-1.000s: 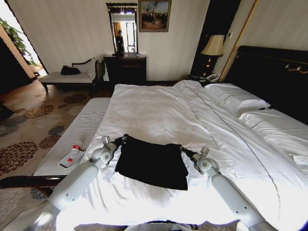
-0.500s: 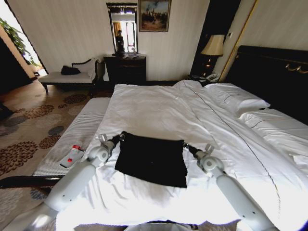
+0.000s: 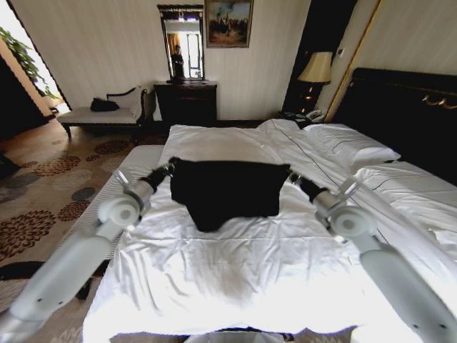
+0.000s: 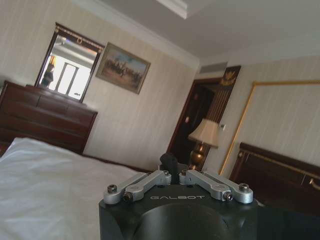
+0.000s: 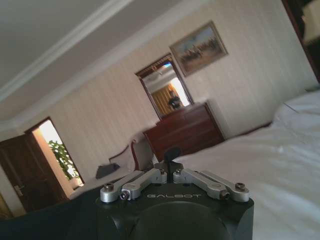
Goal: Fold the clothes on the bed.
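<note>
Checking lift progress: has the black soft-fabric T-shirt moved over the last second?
Yes. The black soft-fabric T-shirt went straight up, held between left claw and right claw.

- Head view: high, at the side of the bed (image 3: 235, 264), looking across its width toward the far wall.
- Wrist views: low over the sheets, tilted up, close behind each gripper body.
- All three share the mirror (image 3: 181, 43), painting (image 3: 228, 23) and dresser (image 3: 187, 102).
</note>
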Tool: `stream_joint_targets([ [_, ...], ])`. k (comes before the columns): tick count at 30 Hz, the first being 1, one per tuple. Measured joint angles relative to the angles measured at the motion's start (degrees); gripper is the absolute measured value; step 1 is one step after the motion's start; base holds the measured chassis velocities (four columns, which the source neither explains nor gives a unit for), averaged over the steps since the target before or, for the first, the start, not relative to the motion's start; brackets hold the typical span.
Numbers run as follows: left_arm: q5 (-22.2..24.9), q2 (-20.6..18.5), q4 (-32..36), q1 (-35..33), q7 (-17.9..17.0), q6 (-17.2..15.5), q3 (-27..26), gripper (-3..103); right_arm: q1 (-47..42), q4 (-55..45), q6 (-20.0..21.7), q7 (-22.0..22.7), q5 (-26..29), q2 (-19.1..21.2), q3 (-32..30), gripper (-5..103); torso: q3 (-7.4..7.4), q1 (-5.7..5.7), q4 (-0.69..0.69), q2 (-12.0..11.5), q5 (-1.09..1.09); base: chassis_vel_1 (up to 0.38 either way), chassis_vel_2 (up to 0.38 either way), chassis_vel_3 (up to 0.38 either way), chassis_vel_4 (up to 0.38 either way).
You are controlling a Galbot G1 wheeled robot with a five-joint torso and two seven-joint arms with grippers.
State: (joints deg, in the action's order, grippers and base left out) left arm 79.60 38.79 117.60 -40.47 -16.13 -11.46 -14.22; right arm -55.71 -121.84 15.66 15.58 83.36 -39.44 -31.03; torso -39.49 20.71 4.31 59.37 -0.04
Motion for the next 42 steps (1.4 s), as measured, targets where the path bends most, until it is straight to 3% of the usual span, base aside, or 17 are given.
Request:
stream_joint_targets([
  [9, 2.02, -0.19, 2.16, -2.84, 0.21, 0.25, -4.26, 2, -3.2, -6.12, 0.72, 1.77, 2.77, 4.49, -7.59, 1, 0.0, 0.0, 0.03, 0.0, 0.01, 0.0, 0.0, 0.0, 0.0],
  [12, -1.98, -0.24, 2.67, -5.83, 1.51, 0.74, -4.49, 2, -6.44, -7.78, 1.22, 1.94, 2.75, 5.57, -10.56, 1, -0.01, 0.0, 0.03, 0.0, 0.01, 0.0, 0.0, 0.0, 0.0],
  [15, -2.08, 0.61, 4.42, -8.58, 1.74, 0.77, -5.63, 2, -9.24, -8.95, 1.5, 2.36, 2.51, 5.73, -12.5, 1, 0.0, 0.0, 0.02, 0.01, 0.03, 0.0, 0.0, 0.0, 0.0],
  [25, -2.03, 3.14, 12.91, -21.65, 2.02, -0.04, -13.38, 2, -17.32, -16.96, 3.52, 8.0, 3.97, 3.84, -17.45, 1, 0.0, 0.01, 0.01, 0.0, 0.01, 0.0, 0.0, 0.0, 0.0],
  [34, 2.36, 4.13, 18.57, -36.49, 2.6, -2.02, -27.24, 2, -25.04, -21.84, 7.36, 12.66, 5.94, -0.09, -20.98, 1, 0.0, 0.0, 0.01, 0.0, 0.02, 0.0, 0.0, 0.0, 0.0],
  [40, 1.43, 4.64, 14.77, -34.12, 1.46, -2.57, -22.87, 2, -23.05, -20.97, 8.52, 14.16, 5.91, -0.9, -16.66, 1, 0.0, 0.0, 0.03, 0.01, 0.0, 0.0, 0.0, 0.0, 0.0],
  [42, 0.46, 5.44, 9.84, -30.02, 0.99, -2.88, -17.95, 2, -21.49, -16.23, 9.06, 13.86, 3.83, -1.84, -12.4, 1, -0.01, 0.0, 0.01, 0.01, 0.0, 0.0, 0.0, 0.0, 0.0],
])
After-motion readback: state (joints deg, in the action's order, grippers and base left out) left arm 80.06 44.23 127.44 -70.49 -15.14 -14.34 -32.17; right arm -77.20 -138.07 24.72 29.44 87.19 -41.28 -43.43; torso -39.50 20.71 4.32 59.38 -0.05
